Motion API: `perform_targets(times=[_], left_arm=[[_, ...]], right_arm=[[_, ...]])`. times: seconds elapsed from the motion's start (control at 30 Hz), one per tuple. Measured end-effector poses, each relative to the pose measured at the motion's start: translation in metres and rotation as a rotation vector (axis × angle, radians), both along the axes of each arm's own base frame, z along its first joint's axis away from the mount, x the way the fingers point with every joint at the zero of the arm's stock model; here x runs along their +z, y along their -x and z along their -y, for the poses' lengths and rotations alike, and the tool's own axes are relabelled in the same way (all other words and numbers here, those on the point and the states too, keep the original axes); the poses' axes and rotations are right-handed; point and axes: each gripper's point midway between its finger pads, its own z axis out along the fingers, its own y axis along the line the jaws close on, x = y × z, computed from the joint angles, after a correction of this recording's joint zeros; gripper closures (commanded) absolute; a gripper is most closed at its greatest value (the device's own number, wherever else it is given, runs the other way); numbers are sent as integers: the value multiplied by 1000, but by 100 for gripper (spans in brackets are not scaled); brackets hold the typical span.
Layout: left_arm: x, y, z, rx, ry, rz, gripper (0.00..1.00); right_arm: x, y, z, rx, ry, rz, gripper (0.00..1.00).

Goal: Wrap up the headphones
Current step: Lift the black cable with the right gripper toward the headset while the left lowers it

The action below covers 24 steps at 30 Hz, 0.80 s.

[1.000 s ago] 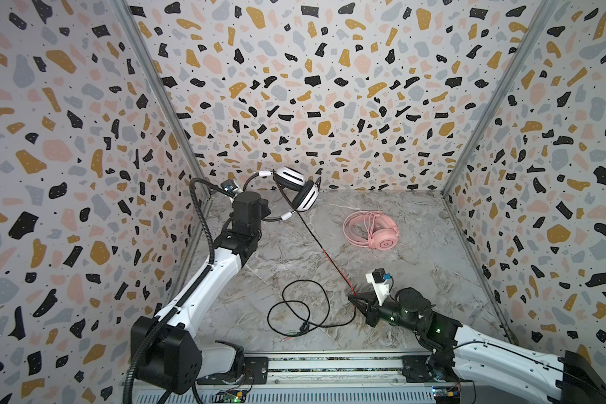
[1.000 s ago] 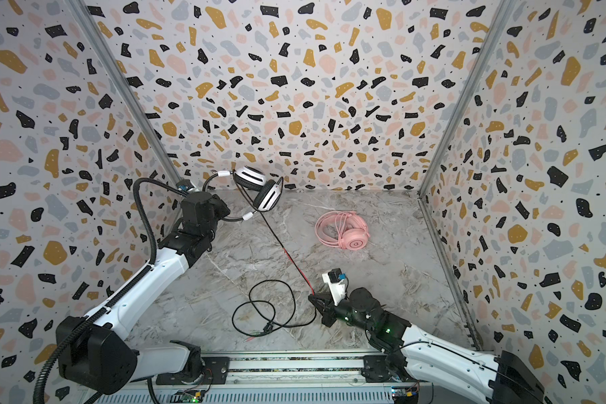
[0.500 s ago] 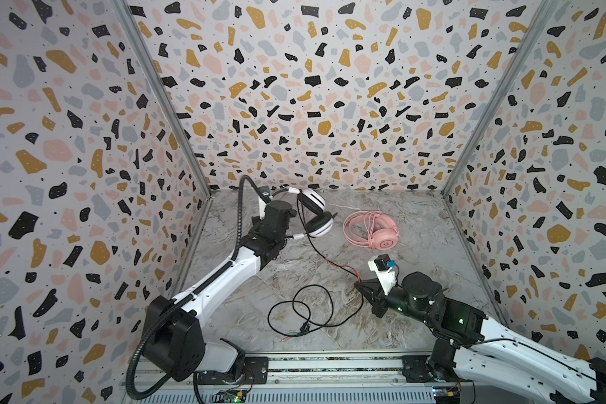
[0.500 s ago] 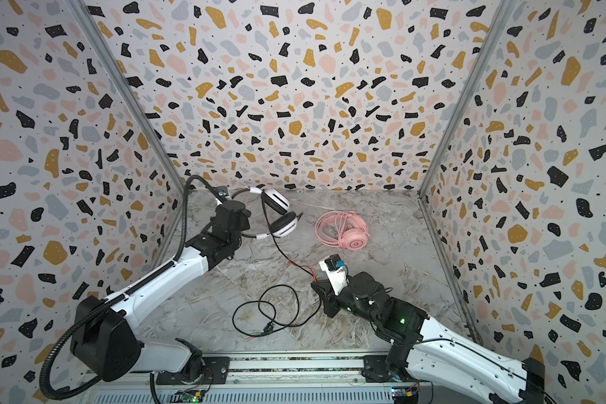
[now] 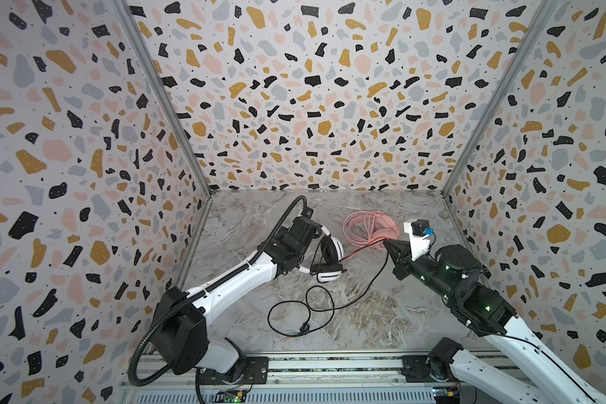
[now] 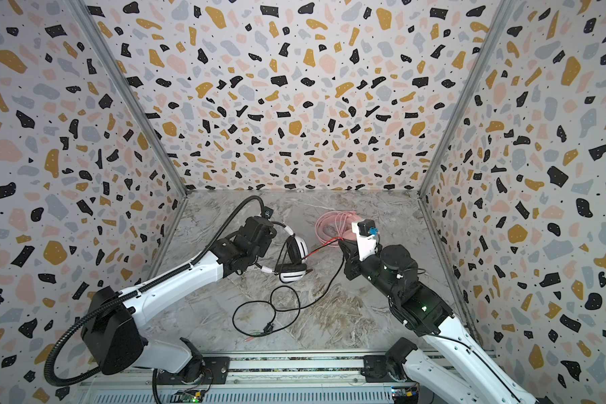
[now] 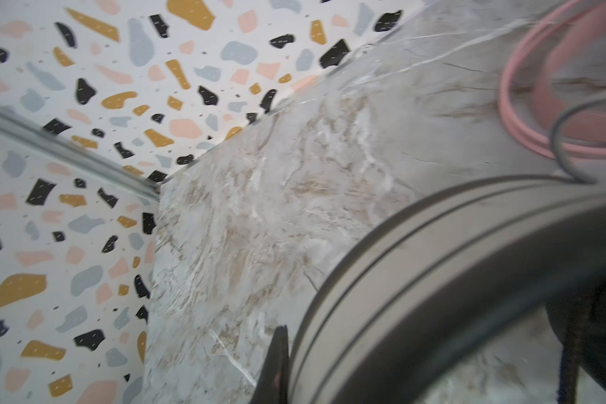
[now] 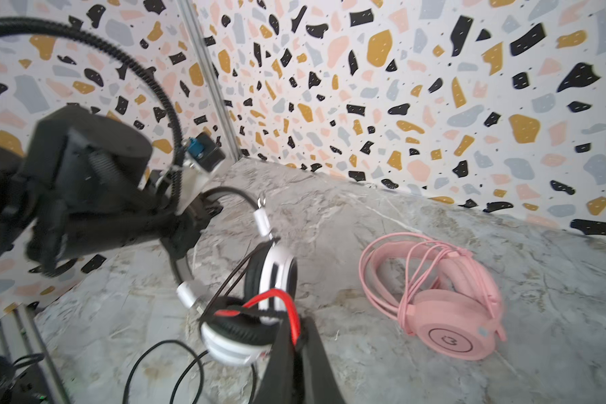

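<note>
Near the middle of the marble table (image 5: 382,314), both top views show the left gripper (image 5: 307,246) clenched on the white-and-black headset (image 5: 333,249). It is just beside the pink headset (image 5: 366,227). The right gripper (image 5: 389,243) pinches the cable (image 5: 361,290), whose slack loops on the table. Left wrist: the headband (image 7: 434,266) fills the frame, blurred. Right wrist: closed fingers (image 8: 277,367) nip the cable where it is red.

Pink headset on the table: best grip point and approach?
Headband arc of the pink headset, from above, pinching across the band. It lies flat on the table; earcups look too wide. Its coiled cable overlaps the band, so it likely gets pinched too.
</note>
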Motion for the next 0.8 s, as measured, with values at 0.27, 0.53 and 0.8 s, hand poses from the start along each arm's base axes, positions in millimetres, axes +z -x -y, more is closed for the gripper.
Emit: perform_targets(times=[0.27,0.53,0.8], left_arm=[[25,38,29,-252,138,-64,100],[64,76,52,-477,304,-67,100],[83,102,80,-645,447,-127,100]], right_arm=[[-11,-42,16,-20,1,-58,92],[-41,-59,6,66,-2,-165,92],[-52,-63,-12,164,-27,-191,91]])
